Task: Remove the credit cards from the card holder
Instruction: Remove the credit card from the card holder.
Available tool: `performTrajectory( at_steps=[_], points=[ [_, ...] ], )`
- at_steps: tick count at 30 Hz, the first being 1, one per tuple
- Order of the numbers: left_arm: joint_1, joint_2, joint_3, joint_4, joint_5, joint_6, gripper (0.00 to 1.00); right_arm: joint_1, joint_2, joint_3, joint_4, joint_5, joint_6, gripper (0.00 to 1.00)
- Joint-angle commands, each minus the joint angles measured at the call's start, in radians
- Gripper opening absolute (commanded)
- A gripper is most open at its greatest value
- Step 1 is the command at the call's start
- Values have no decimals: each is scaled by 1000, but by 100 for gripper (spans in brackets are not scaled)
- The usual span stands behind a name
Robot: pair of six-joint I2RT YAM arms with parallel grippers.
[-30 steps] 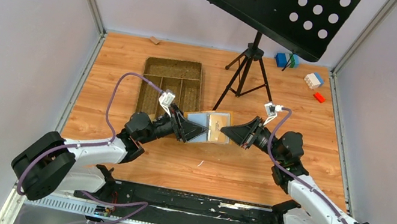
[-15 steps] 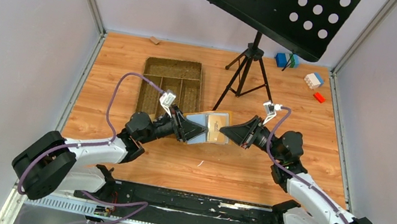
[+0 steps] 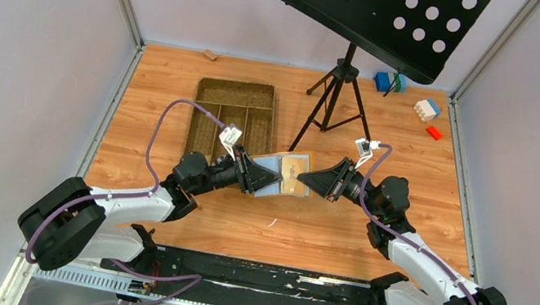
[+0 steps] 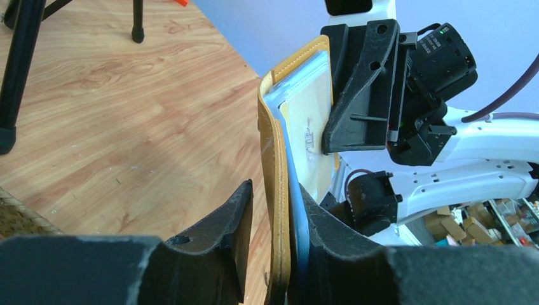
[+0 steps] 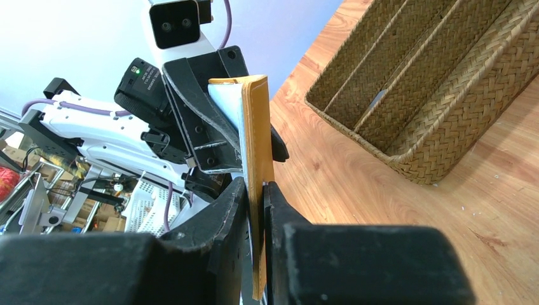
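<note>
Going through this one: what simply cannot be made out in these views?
- How many credit cards sit in the card holder: top view too small, left end effector and right end effector cover its sides; wrist views see it edge-on.
- Print on the pale card: left wrist view, partly behind the right end effector.
- Pale spot in the woven tray: right wrist view, too small.

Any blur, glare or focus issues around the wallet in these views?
Top external: even light, no glare, mustard-yellow folding wallet small but sharp. Left wrist: left claw dark and soft in the foreground, wallet edge crisp. Right wrist: right claw equally blurred; brown woven tray in focus.
</note>
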Motion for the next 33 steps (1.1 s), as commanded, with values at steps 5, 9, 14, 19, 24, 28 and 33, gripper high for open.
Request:
performTrajectory(
  at_steps=[5, 9, 14, 19, 24, 28, 33],
  points=[
    [-3, -5, 49, 15, -16, 21, 34, 17, 4, 40, 87, -51, 22, 0],
    [-3, -15, 49, -13, -33, 30, 33, 18, 11, 41, 92, -55, 22, 6],
    [-3, -43, 70, -164, -106, 74, 28, 19, 9, 40, 94, -56, 21, 8],
    [-3, -27, 91, -224, -120, 85, 25, 19, 12, 45, 92, -62, 22, 11],
    [-2, -23, 94, -228, -120, 83, 18, 19, 5, 46, 81, -56, 14, 16],
    [-2, -29, 94, -244, -135, 84, 13, 19, -18, 44, 48, -38, -4, 18],
    [1, -30, 93, -258, -147, 72, 9, 19, -29, 43, 33, -28, -14, 24]
  ],
)
